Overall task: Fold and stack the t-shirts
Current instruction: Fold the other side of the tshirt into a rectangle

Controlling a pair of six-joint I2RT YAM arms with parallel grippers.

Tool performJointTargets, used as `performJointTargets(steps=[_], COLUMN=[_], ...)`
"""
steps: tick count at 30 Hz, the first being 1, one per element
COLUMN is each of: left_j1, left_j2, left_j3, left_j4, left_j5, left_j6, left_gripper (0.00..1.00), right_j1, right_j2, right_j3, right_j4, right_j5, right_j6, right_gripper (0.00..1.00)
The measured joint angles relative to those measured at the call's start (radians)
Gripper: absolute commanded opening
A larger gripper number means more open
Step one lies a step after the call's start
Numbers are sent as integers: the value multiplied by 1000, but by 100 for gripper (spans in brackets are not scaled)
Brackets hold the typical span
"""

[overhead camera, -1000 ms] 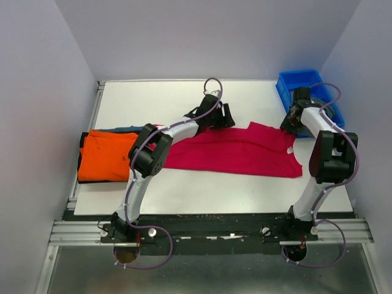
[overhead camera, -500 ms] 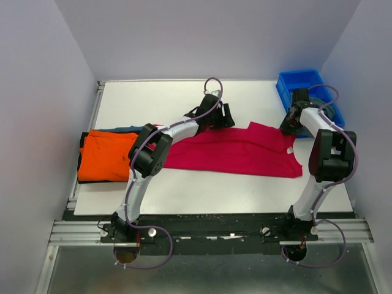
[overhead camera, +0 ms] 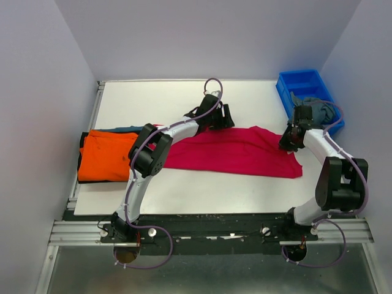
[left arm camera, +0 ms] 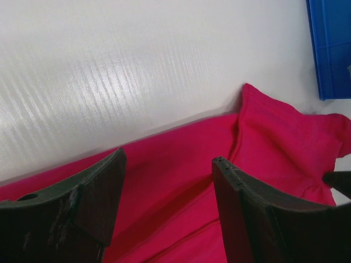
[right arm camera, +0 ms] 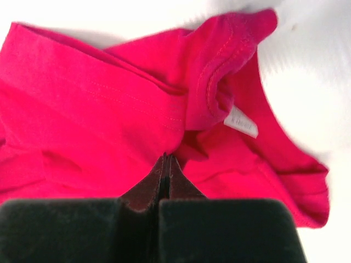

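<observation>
Right hand point(overhead camera: 286, 144) nearer than before, tight on the crimson-pink tee point(overhead camera: 233, 150); left hand point(overhead camera: 225, 116) apart, blue bin point(overhead camera: 303, 84) alongside.

Cloth items showing, five:
- one crimson-pink t-shirt point(overhead camera: 239, 152), mid-frame
- left pile: one orange t-shirt point(overhead camera: 104, 156) on top, one blue edge point(overhead camera: 125, 129) and one black edge point(overhead camera: 80, 160) under it
- one grey-blue garment point(overhead camera: 318, 111) in the bin

Blue plastic bin point(overhead camera: 300, 79): one, upper right.
Pincers, two: left pincer point(overhead camera: 223, 116), right pincer point(overhead camera: 286, 142).
Counter point(overhead camera: 184, 98): one.
</observation>
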Motion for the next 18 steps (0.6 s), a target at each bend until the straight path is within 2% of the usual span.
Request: performJointTargets(steps=[4,7,9,10,11,12,14,15,17,18], left_j1=[0,0,0,0,0,0,0,0,0,0], left_j2=[0,0,0,0,0,0,2,2,2,2], left_j3=[2,2,2,5,8,12,24,34,41,47], left_j4=[-7,-8,-9,-13,-16,-20,-23,-24,-23,-23], left_j5=[0,0,0,0,0,0,2,5,13,17], left_j6=[3,3,6,9,11,12,15,17,18,19], left_gripper=[76,76,76,76,76,76,76,76,76,76], right_j1=[2,3,4,4,4,4,4,4,4,4], right_j2=[-100,-173,-205,-214,-220,-224,-232,-235,-238,-237], right_j3=[-125,-203,-231,-238,-241,-241,-241,-241,-240,-237], right_j4=[26,31,29,26,23,22,23,23,24,22], right_j5=[-74,-117,-128,-129,-128,-129,-137,-143,-144,-143], right_j6=[14,22,27,29,29,29,28,29,31,35], right_gripper=[7,20,20,19,14,2,2,7,30,37])
